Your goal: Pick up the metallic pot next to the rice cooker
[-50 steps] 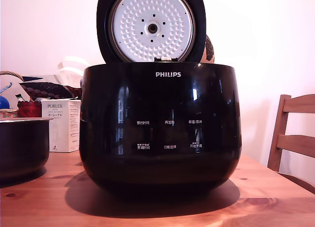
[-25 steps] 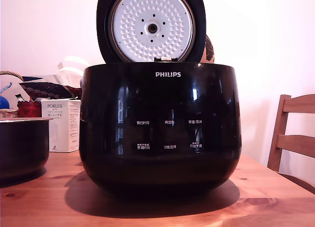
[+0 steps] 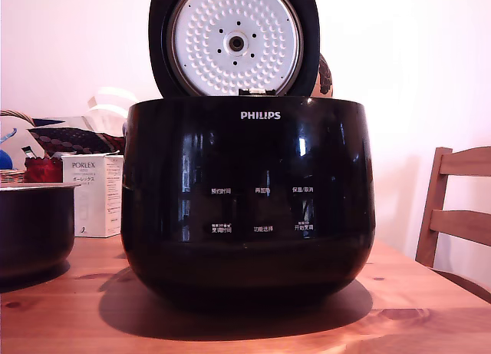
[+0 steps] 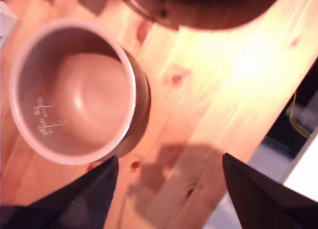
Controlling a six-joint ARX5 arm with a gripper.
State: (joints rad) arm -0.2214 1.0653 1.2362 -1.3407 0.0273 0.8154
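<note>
While above the table (image 4: 208, 90), gripper (image 4: 169, 177) hangs w/ jaws apart beside pot (image 4: 74, 95).

Rice cookers: one, the rice cooker (image 3: 247, 204), glossy black and marked PHILIPS, its round lid (image 3: 234, 41) raised; in the wrist view its edge (image 4: 198, 10) lies well beyond the gripper (image 4: 169, 182).
Metallic pots: one, the metallic pot (image 3: 34, 231), dark with a pale rim; from the wrist it (image 4: 74, 90) sits just ahead of one finger (image 4: 97, 187), off to that finger's side, not between the two.
Gripper fingers: two, dark, set wide apart.
Tables: one wooden table (image 3: 399, 308).
Chairs: one wooden chair (image 3: 456, 208).
White boxes: one, the PORLEX box (image 3: 93, 193).
Red containers: one red tin (image 3: 44, 170), detail unclear.
Baskets: one wicker basket (image 3: 14, 176), partly seen.
</note>
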